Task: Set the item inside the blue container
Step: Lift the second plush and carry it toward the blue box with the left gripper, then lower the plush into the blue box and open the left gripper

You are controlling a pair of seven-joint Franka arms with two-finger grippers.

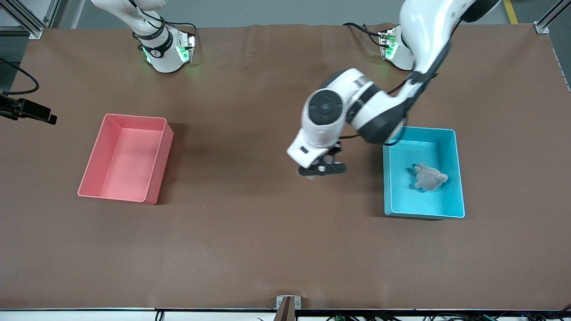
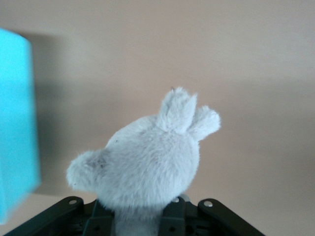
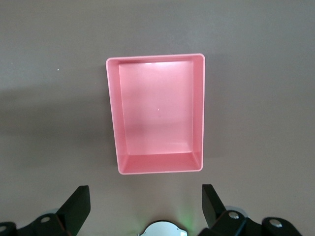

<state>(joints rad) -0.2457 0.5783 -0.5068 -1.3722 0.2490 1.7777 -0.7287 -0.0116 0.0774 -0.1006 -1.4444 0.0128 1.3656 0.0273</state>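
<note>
Front view: the left gripper (image 1: 322, 169) hangs over bare table beside the blue container (image 1: 450, 213), where one grey plush (image 1: 429, 177) already lies.

Left wrist view: it clenches a second plush toy (image 2: 142, 162); lift clear of the wall before crossing.

Right wrist view: the right gripper (image 3: 142, 206), released, waits above the pink bin (image 3: 198, 103).

This was a robotics lab. A brown-covered table (image 1: 250, 249) was framed by aluminium rails (image 1: 26, 20), with two white arm bases (image 1: 167, 51) bolted on, green lights lit and cables (image 1: 18, 78) trailing.
</note>
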